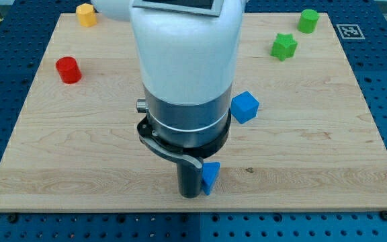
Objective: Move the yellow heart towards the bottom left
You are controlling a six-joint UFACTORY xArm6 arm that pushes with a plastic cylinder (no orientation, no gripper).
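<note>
No yellow heart shows in the camera view; the white and grey arm body (185, 74) hides the board's middle. The only visible yellow block (85, 13) lies at the top left corner and looks many-sided rather than heart-shaped. My tip (191, 195) rests near the bottom edge, at the middle. A small blue block (211, 177) sits against the rod's right side, seemingly touching it. The yellow block is far up and to the left of my tip.
A red cylinder (68, 70) stands at the left. A blue cube (244, 107) lies right of the arm. A green star (284, 46) and a green cylinder (308, 20) are at the top right. The wooden board (314, 154) lies on a blue perforated table.
</note>
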